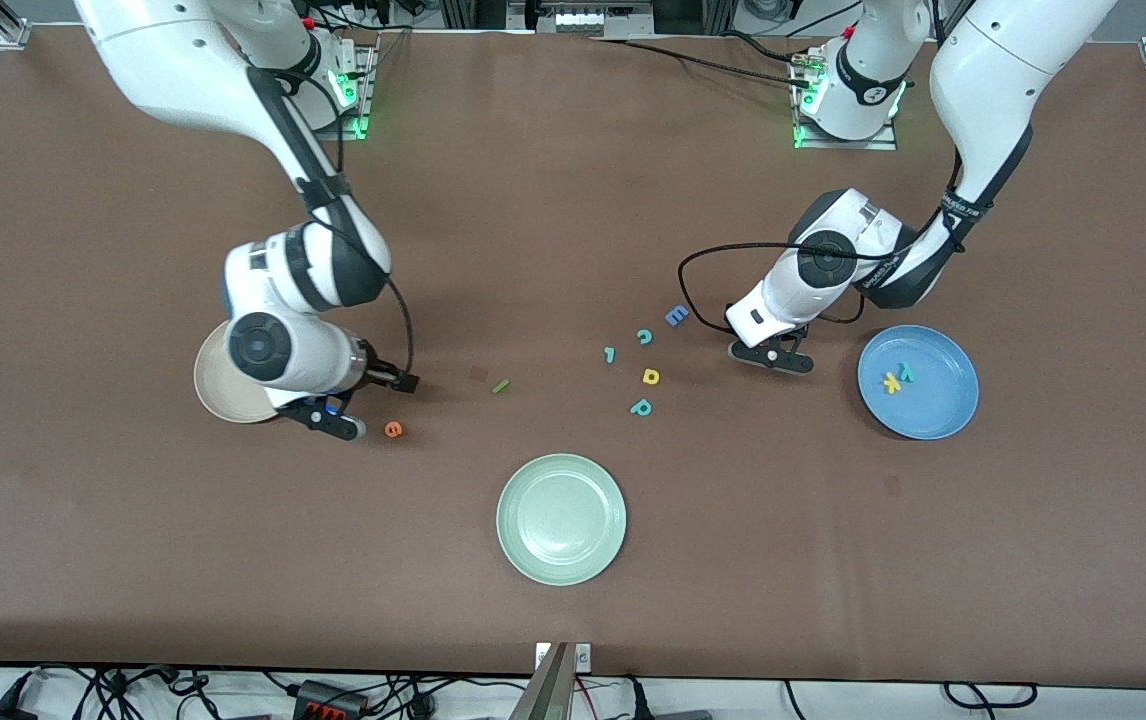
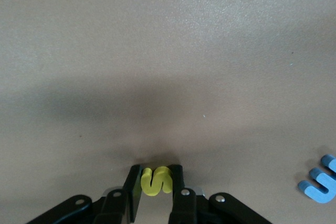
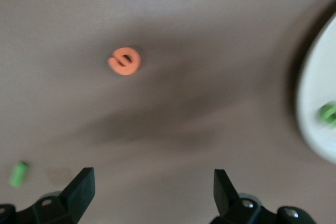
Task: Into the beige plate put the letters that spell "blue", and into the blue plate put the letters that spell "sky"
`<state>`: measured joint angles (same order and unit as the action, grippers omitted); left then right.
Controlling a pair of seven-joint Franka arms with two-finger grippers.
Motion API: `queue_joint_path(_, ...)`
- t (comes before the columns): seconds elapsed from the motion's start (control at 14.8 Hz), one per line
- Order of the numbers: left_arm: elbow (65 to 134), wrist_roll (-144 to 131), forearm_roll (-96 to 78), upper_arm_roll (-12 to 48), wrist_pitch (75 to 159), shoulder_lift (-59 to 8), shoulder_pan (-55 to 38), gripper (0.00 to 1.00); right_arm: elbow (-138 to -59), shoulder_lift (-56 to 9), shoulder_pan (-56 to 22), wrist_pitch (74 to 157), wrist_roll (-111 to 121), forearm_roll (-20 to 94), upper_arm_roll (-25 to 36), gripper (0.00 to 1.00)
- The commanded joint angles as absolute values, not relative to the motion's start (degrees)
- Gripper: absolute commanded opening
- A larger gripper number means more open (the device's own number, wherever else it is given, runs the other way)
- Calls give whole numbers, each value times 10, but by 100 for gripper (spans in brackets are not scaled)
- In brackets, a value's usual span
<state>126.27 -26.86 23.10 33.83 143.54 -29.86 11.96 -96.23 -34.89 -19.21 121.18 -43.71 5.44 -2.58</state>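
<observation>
L gripper (image 2: 156, 184) down at table, pinched on yellow s (image 2: 156, 180); blue plate (image 1: 943, 415) just beside, toward L arm's end, holds k and y. R gripper (image 3: 152, 187) jaws wide, nothing in them, by beige plate (image 1: 213, 395); orange e (image 1: 393, 429) near it on table; green l (image 1: 500, 386) farther.

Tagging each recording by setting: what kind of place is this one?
Most likely a robotics lab bench: two arms bolted at one edge of a brown-covered table, cables along its edges, and staged props such as foam letters and the pale green plate.
</observation>
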Motion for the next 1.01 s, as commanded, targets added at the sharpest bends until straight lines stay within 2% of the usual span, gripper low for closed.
queue_joint_path(0.0,1258,-273,250,340,1433,-292,124,10,-933,-387,-238,1257,-551,57,-18,100)
queue_joint_path(0.14,1238,-266,250,341,1386,-270,129,10,-931,-396,-250,1265,-579,59,-18,100)
queue_joint_path(0.34,1145,-166,250,343,1221,-260,142,10,-914,-415,-265,1278,-629,60,-19,100)
queue_joint_path(0.47,1101,-91,250,343,1171,-262,174,10,-895,-431,-282,1281,-666,58,-18,99)
queue_joint_path(0.81,1052,133,250,341,1169,-295,297,11,-867,-449,-290,1289,-688,60,-19,95)
queue_joint_path(0.95,1038,168,250,341,1172,-319,324,12,-865,-456,-291,1298,-693,59,-19,88)
